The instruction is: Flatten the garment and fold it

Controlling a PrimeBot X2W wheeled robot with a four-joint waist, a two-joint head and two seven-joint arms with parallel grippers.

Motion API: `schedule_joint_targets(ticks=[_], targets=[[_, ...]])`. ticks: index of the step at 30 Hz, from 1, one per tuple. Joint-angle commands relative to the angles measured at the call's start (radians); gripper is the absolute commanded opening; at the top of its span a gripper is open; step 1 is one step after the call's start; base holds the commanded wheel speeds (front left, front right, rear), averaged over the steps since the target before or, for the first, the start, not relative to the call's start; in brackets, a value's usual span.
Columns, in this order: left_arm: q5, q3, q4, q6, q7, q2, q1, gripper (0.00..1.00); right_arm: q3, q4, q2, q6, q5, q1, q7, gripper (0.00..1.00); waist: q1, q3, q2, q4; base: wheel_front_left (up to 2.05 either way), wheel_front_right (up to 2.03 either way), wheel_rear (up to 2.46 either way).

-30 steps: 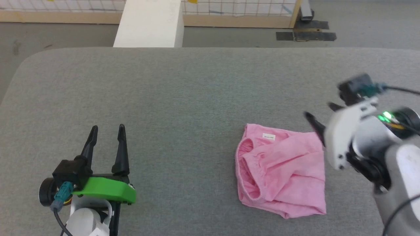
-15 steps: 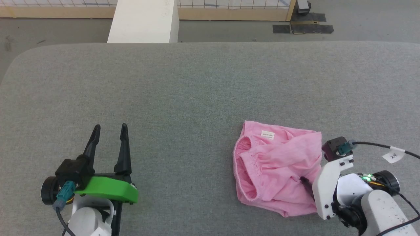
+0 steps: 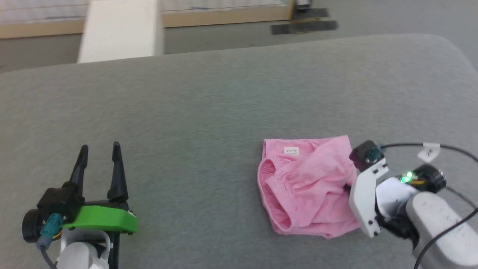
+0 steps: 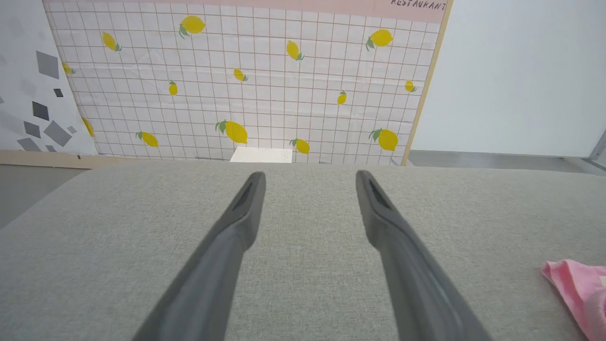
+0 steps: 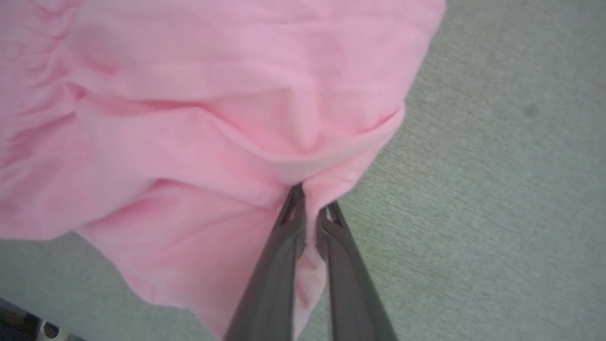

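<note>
1. The garment [image 3: 306, 186], a light-pink piece of thin cloth, lies rumpled on the grey worktop [image 3: 209, 112], in its right half and nearer the near edge than the far one.
2. A small white tag [image 3: 291, 150] shows near the garment's far edge, and a gathered edge [image 3: 266, 186] curves down its left side (folds overlap across the middle, so the cloth is far from flat).
3. The right pincer [image 5: 312, 199] meets the garment at its right-hand side. In the right wrist view the two dark fingers are drawn almost together with a pinched ridge of pink cloth between them, and creases run out from that spot.
4. In the head view the white bracket of the right wrist [image 3: 364, 198] covers most of those fingers, and a green light [image 3: 407, 176] glows just behind it.
5. The left pincer [image 3: 100, 146] stands over the worktop's left half near the near edge, well apart from the garment. Its fingers are spread wide and have nothing between them.
6. In the left wrist view bare grey surface lies under those spread fingers, and a corner of the pink cloth shows at the lower right.
7. Beyond the worktop's far edge stand a white block [image 3: 119, 33] and a grid-lined panel printed with lemons [image 4: 246, 80].
</note>
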Motion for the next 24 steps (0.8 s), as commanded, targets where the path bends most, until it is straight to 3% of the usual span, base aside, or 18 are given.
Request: schedule_joint_targets(ticks=[1,5,10,17,24], targets=[[0.007,0.004,-0.009,0.005,-0.004,0.01,0.005,1.0,0.028,0.007,-0.028,-0.002,0.023,-0.038,-0.003,0.0,0.0,0.067,0.0,-0.204,0.0,0.0,0.0],[0.021,0.001,-0.041,0.024,0.008,0.014,-0.006,1.0,0.103,0.054,-0.096,-0.002,0.087,-0.129,-0.034,0.0,0.0,0.099,0.0,-0.305,0.0,0.0,0.0],[0.043,0.002,-0.121,0.044,0.057,0.038,-0.01,1.0,0.146,0.144,-0.155,-0.002,0.131,-0.238,-0.103,0.0,0.0,0.168,0.0,-0.372,0.0,0.0,0.0],[0.073,0.025,-0.271,0.059,0.157,0.099,-0.003,1.0,0.121,0.32,-0.214,-0.002,0.152,-0.374,-0.239,0.0,0.0,0.288,0.0,-0.378,0.0,0.0,0.0],[0.079,0.051,-0.375,0.072,0.23,0.132,0.022,1.0,0.033,0.512,-0.237,-0.002,0.149,-0.463,-0.337,0.0,0.0,0.351,0.0,-0.351,0.0,0.0,0.0]])
